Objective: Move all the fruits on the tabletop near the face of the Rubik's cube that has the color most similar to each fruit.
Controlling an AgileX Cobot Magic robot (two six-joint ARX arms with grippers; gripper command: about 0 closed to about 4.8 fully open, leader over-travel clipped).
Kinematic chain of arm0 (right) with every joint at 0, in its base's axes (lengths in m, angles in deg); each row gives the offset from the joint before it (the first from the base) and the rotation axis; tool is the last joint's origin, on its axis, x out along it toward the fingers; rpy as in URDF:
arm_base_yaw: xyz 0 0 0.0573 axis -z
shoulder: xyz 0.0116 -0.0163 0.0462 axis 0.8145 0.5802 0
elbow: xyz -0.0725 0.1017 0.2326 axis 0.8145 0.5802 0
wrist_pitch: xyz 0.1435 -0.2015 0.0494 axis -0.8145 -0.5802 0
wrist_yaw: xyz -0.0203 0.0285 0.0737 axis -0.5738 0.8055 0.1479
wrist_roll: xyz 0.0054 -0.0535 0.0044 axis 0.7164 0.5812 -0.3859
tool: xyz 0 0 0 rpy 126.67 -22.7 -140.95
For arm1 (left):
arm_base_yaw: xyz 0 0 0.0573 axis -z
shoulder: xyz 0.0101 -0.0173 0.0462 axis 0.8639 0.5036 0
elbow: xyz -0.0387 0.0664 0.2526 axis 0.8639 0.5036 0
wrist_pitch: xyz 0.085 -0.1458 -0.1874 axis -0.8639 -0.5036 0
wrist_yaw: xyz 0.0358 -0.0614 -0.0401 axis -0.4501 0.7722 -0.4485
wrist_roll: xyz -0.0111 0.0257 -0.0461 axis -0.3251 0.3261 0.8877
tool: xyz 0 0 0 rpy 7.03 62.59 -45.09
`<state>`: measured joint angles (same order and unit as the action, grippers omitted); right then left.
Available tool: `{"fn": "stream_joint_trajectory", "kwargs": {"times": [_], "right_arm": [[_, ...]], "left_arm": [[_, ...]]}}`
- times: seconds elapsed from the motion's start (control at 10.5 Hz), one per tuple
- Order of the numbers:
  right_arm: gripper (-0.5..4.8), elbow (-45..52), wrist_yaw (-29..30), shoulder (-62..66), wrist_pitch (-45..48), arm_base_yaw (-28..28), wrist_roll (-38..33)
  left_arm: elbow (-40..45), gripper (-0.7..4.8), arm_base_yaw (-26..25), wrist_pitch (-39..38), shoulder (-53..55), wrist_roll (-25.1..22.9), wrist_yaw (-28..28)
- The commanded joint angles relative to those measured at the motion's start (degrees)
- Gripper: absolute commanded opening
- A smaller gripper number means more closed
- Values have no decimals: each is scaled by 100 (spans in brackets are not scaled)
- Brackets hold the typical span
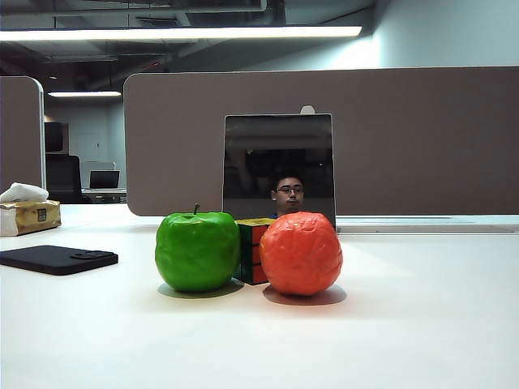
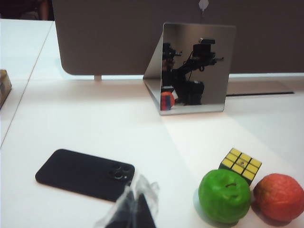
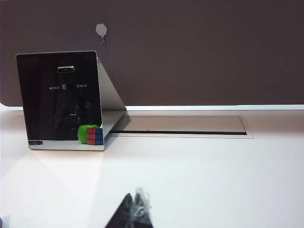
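Nearest the left wrist camera, the left jaws poke in as dark, film-wrapped fingertips that look pressed together and hold nothing. Just beyond them on the white counter lies a black phone. Off to one side of these jaws, apart from them, sit the task's things in a tight cluster: the green apple, the orange-red fruit just beside it, and the Rubik's cube tucked right behind the pair, yellow face up.

The right jaws also show only as a dark, seemingly closed tip, empty, hovering over bare counter; no fruit lies near them, only reflections in the mirror far ahead.

In the exterior view neither arm appears. The apple stands against the cube's green side and the orange-red fruit against its red-orange side. Judging by that, each fruit already sits by its matching colour, so the sorting looks done and both arms are parked clear.

Farther off stands the propped mirror panel, reflecting a seated person with glasses, then a brown partition wall. A tissue box rests at the counter's far edge; ceiling strip lights glow above an office.
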<state>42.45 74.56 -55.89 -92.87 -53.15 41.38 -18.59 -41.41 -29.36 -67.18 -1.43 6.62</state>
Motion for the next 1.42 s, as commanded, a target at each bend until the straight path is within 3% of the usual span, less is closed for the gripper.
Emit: {"fn": "stream_joint_trajectory", "kwargs": {"times": [0.09, 0.38, 0.57, 0.95, 1.04, 1.23, 1.33, 1.42], "right_arm": [[-1, 199, -2, -391, 232, -2, -24], [-1, 490, -20, -549, 293, -2, -22], [-1, 839, -413, -549, 651, -2, -22], [-1, 1438, -595, -549, 1211, -2, -72], [-1, 1633, -592, -549, 1370, -2, -286], [-1, 1633, -592, -549, 1370, -2, -302], [-1, 1633, -483, -549, 1342, -4, -302], [-1, 1633, -483, -549, 1342, -4, -302]], "left_arm": [[22, -5, 0, -208, -9, 33, -11], [28, -5, 0, -223, -9, 31, -15], [31, -5, 0, -247, -9, 31, -138], [166, -5, 0, -229, -9, 33, -271], [1038, -5, 0, 846, -13, 184, -361], [1379, -5, 0, 1056, -13, 181, -649], [2933, -5, -39, 3853, -11, -623, -216], [2931, -5, -79, 4083, -11, -625, -293]]}}
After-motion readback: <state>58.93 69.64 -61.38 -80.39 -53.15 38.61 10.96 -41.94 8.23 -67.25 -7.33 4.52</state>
